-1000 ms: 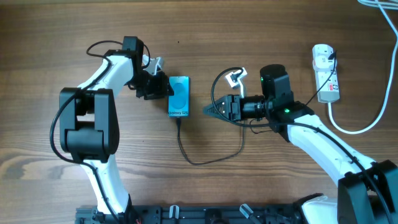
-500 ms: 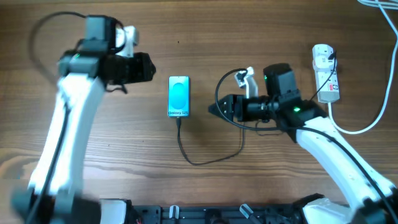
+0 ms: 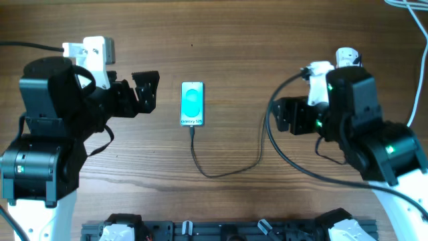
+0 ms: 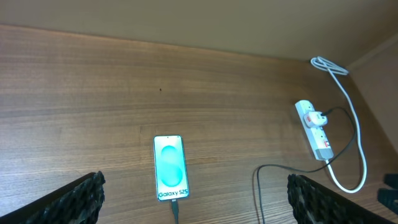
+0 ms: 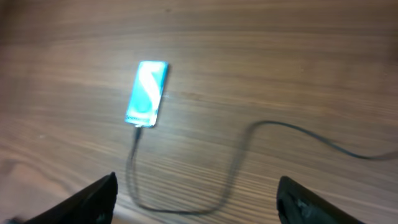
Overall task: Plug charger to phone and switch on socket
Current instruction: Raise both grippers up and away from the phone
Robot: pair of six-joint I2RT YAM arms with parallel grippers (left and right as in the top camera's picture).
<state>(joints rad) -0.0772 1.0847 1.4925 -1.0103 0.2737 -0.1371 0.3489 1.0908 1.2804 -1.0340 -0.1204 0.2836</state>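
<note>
The phone (image 3: 192, 104) lies flat on the wooden table with its turquoise screen lit; it also shows in the left wrist view (image 4: 170, 177) and, blurred, in the right wrist view (image 5: 146, 93). The charger (image 3: 221, 175) is a thin black cable whose plug sits in the phone's lower end (image 4: 175, 208); it loops right and away (image 5: 236, 165). The socket (image 4: 314, 127) lies far right with a white plug in it; in the overhead view only its top (image 3: 346, 55) shows behind the right arm. My left gripper (image 3: 148, 92) hangs open left of the phone. My right gripper (image 3: 279, 116) is open, well right of it.
A white lead (image 3: 391, 139) curves from the socket toward the table's right edge, and lies coiled at the far right corner. Both arms' bulky bodies stand high over the left and right of the table.
Both grippers have let go and pulled away from the phone, the left one to the left and the right one to the right, both opening and rising. The phone stays put with the cable in it.
</note>
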